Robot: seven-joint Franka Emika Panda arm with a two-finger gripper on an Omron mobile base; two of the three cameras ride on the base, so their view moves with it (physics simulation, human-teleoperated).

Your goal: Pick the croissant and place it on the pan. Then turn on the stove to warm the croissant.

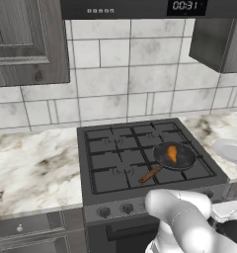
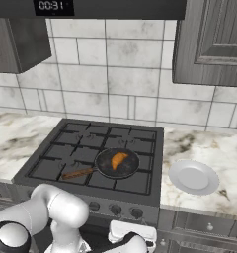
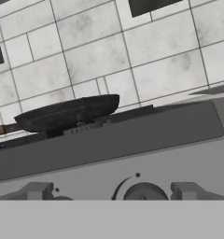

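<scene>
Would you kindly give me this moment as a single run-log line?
croissant: in pan | pan: on stove, front right burner | pincer: low at knob row, grip state unclear | plate: right counter

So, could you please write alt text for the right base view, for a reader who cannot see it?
A small orange-brown croissant lies in a black pan on the front right of a dark gas stove, the pan's wooden handle pointing left. A white plate sits on the marble counter to the right, and the robot's white arm reaches low before the stove's knobs.
</scene>
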